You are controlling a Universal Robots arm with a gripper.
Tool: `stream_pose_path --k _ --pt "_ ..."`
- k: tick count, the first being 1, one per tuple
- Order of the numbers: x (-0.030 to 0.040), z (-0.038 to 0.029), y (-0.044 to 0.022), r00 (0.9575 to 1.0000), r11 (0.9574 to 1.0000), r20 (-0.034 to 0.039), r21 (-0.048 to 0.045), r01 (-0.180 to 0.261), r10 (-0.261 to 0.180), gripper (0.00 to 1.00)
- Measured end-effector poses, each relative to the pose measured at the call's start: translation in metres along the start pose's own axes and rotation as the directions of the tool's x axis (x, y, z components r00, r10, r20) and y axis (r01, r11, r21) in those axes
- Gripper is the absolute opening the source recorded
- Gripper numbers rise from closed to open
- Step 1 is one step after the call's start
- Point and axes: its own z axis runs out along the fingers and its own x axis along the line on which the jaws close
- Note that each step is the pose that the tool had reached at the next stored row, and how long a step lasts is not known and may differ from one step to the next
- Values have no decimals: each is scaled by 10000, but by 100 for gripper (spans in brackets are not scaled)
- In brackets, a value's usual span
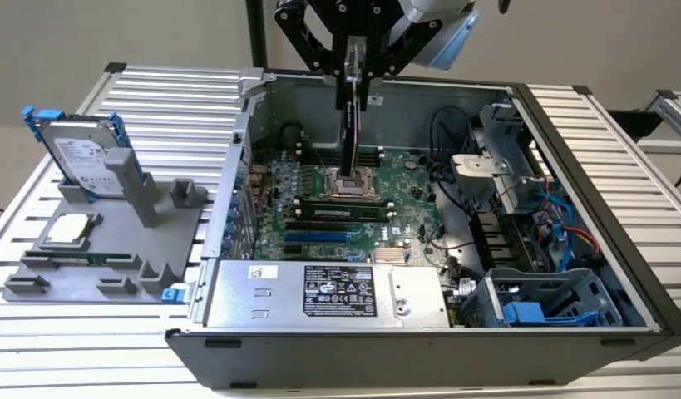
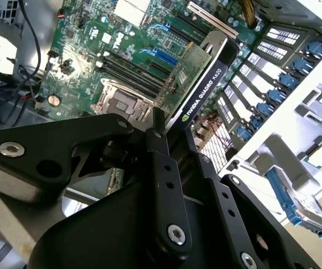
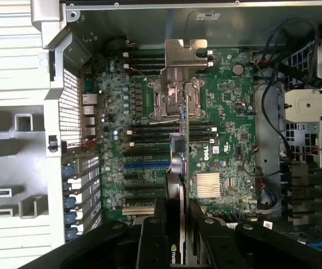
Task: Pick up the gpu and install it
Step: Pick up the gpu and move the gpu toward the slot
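**A:** Where is the gpu?

**B:** It's in the gripper, hanging lengthwise over the open computer case. Its silver bracket is the end farthest from the gripper. In the exterior view it sits roughly above the CPU socket on the motherboard, and it seems clear of the board. The 2 black fingers are closed nearly together, with just the card's thickness between them.

**A:** How will it handle?

**B:** Light and stiff, I'd judge, but fragile. It's a thin green circuit board with a matte black shroud on 1 face and a bent sheet-metal bracket. The broad flat faces are the place to pinch, as here, well off the connector edge and the small parts.

**A:** And what's around it?

**B:** A ribbed metal surface, grey steel case walls and a finned heatsink. There's also a silver hard drive with blue rails, standing in a grey plastic holder.
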Motion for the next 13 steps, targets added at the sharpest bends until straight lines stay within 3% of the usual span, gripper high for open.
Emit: stream_pose_path --k 13 --pt "0 11 -1 10000 10000 0 0 0 0 0"
